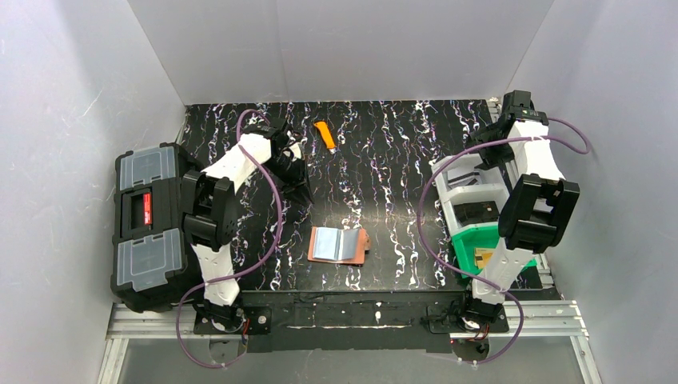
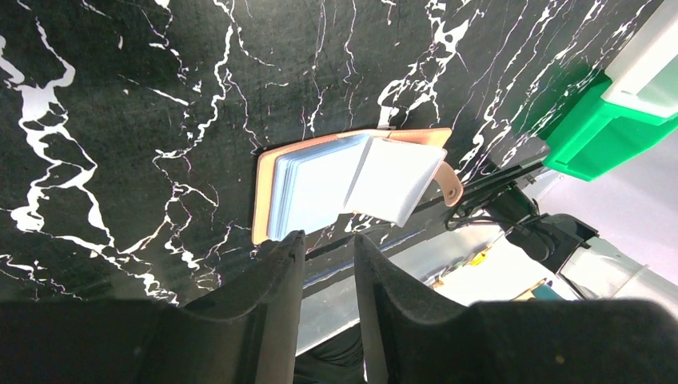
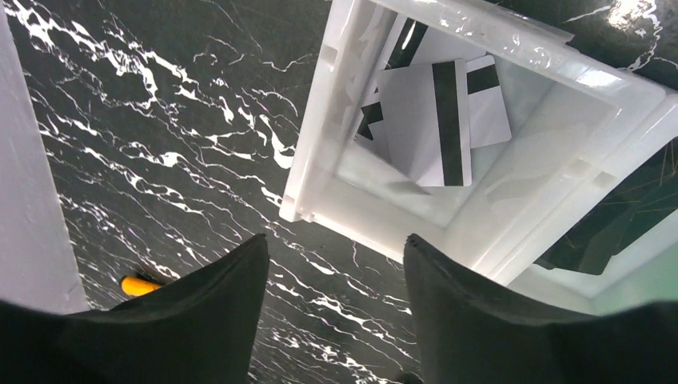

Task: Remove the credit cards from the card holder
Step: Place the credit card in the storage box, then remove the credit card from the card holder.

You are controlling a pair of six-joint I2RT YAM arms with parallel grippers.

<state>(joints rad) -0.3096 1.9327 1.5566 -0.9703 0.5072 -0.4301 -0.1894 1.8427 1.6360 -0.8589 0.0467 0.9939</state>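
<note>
R gripper [image 3: 336,250], jaws apart & empty, hangs over white bin [image 3: 320,136] where credit cards [image 3: 436,120] collect; L gripper [image 2: 328,238], jaws slightly apart w/ nothing between, aims at open card holder [image 2: 348,182], prob. for next card.

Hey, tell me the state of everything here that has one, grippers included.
card holder: lying open on the table.
credit cards: loose in the white bin, stripe side up.
toolbox: lid closed.
left gripper: slightly open, empty.
right gripper: open, empty, above the bin.

black marbled table [image 1: 384,160]: open card holder [image 1: 340,244] near the middle, orange knife [image 1: 325,136] far, white bin [image 1: 445,186] and green bin [image 1: 473,240] right, toolbox [image 1: 148,228] left.
</note>
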